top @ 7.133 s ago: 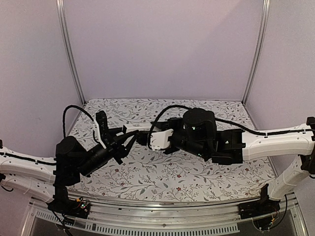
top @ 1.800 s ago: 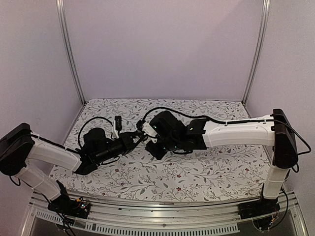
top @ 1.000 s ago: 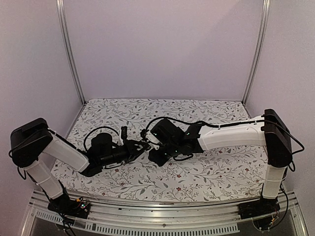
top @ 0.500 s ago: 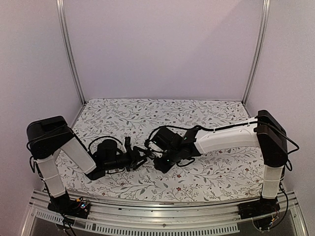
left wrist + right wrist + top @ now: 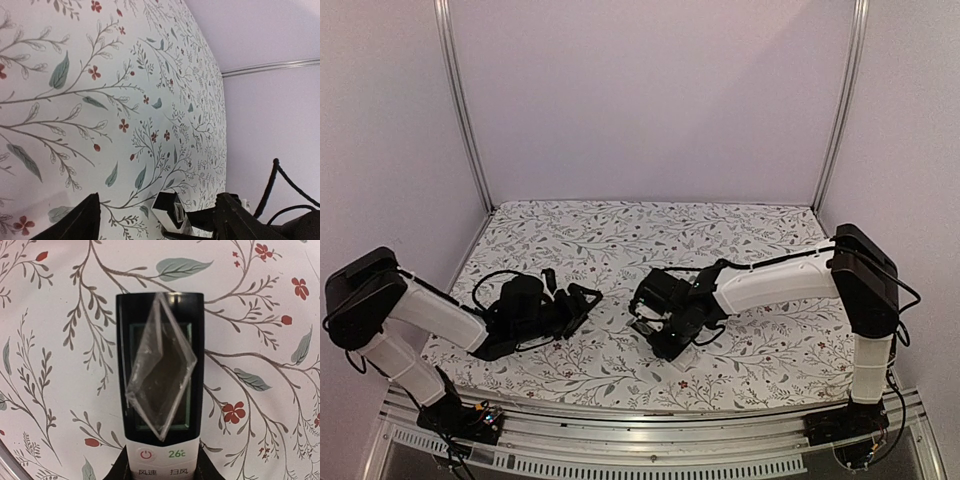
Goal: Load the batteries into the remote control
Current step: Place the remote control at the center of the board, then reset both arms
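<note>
Your right claw point(image 5: 161, 469) is closed onto the white lower end of the remote control point(image 5: 187, 405), one finger on each long side, at 6 o'clock in its wrist view. The remote points away toward 12 o'clock with its face to the wrist camera. A red power button point(image 5: 145, 455) sits just above the grip, and beyond it is a black-framed display. A clear film point(image 5: 160, 370) lies loose on that display, lifted and creased into a diamond. Behind the remote you see the floral desk point(image 5: 60, 365); you cannot tell whether the remote touches it. From above, this claw sits near the desk's middle, toward 5 o'clock.

Your left claw point(image 5: 583, 297) lies at 9 o'clock of the right one, apart from it and low over the desk. Its fingers point(image 5: 80, 222) stand wide apart with nothing between them. Beyond them, at 6 o'clock in the left wrist view, a small white block point(image 5: 170, 212) shows; you cannot tell what it is.
</note>
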{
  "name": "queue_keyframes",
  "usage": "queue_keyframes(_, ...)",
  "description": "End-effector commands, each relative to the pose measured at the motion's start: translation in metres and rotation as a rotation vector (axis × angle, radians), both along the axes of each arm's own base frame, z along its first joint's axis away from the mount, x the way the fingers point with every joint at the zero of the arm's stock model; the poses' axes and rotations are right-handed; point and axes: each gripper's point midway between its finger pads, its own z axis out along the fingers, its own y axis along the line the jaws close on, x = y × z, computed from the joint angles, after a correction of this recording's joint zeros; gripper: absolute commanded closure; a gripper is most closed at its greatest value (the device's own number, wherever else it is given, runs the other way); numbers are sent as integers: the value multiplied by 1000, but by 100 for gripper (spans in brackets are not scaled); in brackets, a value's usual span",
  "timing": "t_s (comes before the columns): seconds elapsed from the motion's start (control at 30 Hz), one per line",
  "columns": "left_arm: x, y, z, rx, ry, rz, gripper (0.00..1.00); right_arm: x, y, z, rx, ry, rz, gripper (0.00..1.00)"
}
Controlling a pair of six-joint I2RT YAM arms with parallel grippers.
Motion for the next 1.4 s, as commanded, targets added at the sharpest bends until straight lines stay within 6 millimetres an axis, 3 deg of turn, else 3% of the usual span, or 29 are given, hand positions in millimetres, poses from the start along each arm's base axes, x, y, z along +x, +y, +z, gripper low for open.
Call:
queue_keyframes(0.0, 18, 32, 18, 188, -121, 102, 20, -13, -23, -8, -87, 74, 13, 74)
queue_keyframes(0.17, 21, 46, 46, 237, -214, 145, 20, -16, -25, -8, -96, 91, 21, 39)
queue_keyframes(0.3, 22, 57, 67, 276, -282, 172, 18, -12, -16, 4, -63, 70, 35, 23)
queue_keyframes(0.37, 23, 66, 82, 308, -332, 201, 17, -4, -12, 17, -39, 39, 37, 3)
queue_keyframes(0.47, 26, 87, 100, 404, -405, 270, 13, 17, -10, 41, 17, -18, 8, 1)
queue_keyframes(0.6, 32, 117, 123, 548, -485, 359, 7, 65, -15, 102, 200, -139, -82, 1)
queue_keyframes(0.7, 36, 140, 131, 599, -482, 426, 5, 100, -33, 139, 311, -244, -152, 1)
queue_keyframes(0.77, 37, 152, 132, 606, -476, 461, 4, 123, -58, 169, 392, -320, -223, 1)
queue_keyframes(0.83, 38, 165, 130, 622, -466, 501, 3, 143, -98, 194, 464, -377, -338, 1)
queue_keyframes(0.9, 41, 180, 128, 654, -451, 549, 3, 159, -149, 197, 475, -424, -489, 1)
queue_keyframes(0.93, 42, 187, 127, 675, -445, 571, 2, 161, -175, 186, 458, -435, -554, 1)
queue_keyframes(0.97, 44, 195, 128, 699, -444, 596, 2, 165, -203, 200, 489, -487, -621, 1)
queue_keyframes(1.0, 45, 201, 127, 730, -440, 618, 2, 163, -230, 188, 486, -488, -688, 1)
queue_keyframes(1.07, 48, 214, 125, 788, -430, 658, 2, 156, -278, 198, 552, -550, -812, 1)
queue_keyframes(1.17, 53, 237, 111, 872, -378, 722, 2, 142, -336, 195, 582, -645, -982, 1)
queue_keyframes(1.27, 58, 265, 89, 957, -295, 784, 1, 122, -373, 195, 570, -743, -1131, 1)
queue_keyframes(1.37, 66, 282, 64, 902, -216, 791, 0, 109, -382, 189, 590, -776, -1186, 1)
